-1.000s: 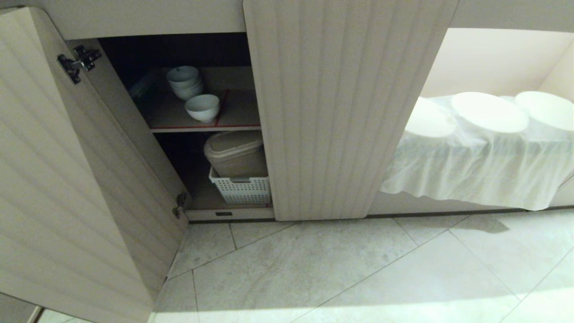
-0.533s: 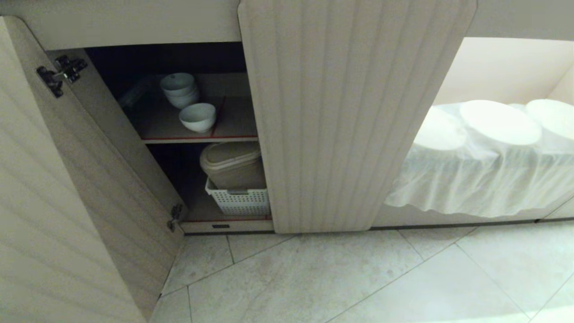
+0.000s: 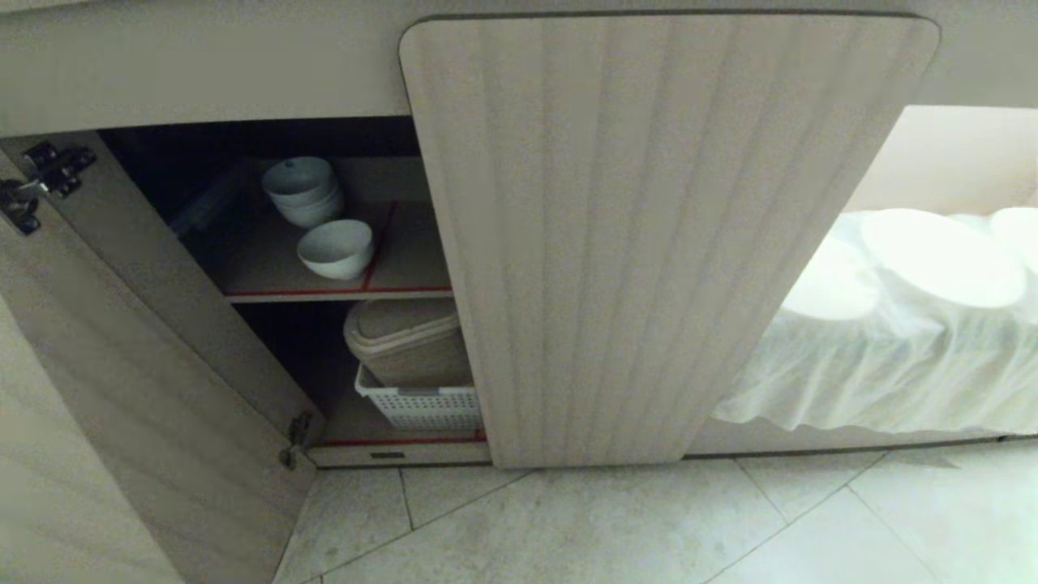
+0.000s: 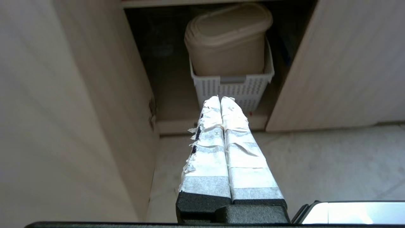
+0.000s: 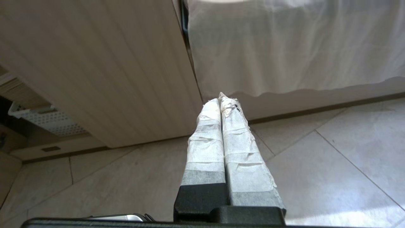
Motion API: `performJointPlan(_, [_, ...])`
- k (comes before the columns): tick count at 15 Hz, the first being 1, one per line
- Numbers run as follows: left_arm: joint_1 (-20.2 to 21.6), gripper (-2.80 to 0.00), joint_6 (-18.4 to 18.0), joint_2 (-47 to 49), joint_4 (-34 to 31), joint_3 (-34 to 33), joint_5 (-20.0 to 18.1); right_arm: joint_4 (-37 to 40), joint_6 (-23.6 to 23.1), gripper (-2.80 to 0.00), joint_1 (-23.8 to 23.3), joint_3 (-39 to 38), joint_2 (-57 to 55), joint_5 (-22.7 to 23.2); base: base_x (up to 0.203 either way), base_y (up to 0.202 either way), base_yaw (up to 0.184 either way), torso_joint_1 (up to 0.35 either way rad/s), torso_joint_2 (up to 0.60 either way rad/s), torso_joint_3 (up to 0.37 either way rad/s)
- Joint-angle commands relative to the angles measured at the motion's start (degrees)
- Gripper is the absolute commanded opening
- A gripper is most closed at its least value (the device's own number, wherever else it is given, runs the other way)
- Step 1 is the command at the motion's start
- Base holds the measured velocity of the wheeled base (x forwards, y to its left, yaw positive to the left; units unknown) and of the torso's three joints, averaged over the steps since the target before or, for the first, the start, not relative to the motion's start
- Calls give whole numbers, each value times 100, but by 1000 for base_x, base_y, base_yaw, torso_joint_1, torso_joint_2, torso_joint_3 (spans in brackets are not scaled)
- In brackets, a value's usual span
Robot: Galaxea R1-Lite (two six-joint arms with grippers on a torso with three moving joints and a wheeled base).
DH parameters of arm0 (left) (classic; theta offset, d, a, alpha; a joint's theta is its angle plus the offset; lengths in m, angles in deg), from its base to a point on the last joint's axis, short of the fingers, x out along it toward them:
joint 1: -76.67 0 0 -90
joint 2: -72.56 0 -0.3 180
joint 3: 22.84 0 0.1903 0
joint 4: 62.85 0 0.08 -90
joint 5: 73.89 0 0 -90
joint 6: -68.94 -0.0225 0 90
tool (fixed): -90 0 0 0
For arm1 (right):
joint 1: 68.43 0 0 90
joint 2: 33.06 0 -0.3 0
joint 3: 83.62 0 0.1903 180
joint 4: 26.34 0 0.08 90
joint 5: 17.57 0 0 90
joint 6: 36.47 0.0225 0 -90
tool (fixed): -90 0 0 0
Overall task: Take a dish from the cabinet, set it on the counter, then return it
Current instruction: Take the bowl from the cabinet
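— Where's the dish [image 3: 335, 248]?

— On the cabinet [image 3: 665, 243] upper shelf, near edge, just in front of the bowl stack [image 3: 302, 188]. The middle door hides the shelf's right part.

— Claws?

— I see neither from the head. Left gripper [image 4: 220, 100] pressed closed, empty, facing the basket [image 4: 232, 90] and bin [image 4: 226, 38]; right gripper [image 5: 220, 98] closed too, above the floor tiles [image 5: 332, 164].

A beige lidded bin [image 4: 226, 41] stands in a white perforated basket [image 4: 234, 90] just ahead of the left jaws. A white cloth [image 5: 291, 44] hangs beyond the right jaws, above the pale tiled floor [image 5: 332, 158].
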Motion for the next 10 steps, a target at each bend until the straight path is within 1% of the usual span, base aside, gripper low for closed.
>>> performJointPlan(1, [0,-280,0,0,0,0,9,-2,8,-280,2,-1,-7,-2,196,0,-2,7,-2,2])
performJointPlan(9, [-4,-280,9,0,0,0,0,-2,8,-280,2,-1,-7,-2,198,0,2,2,4,1])
performJointPlan(10, [0,-280,9,0,0,0,0,-2,8,-280,2,-1,-7,-2,142,0,5,2,7,-2])
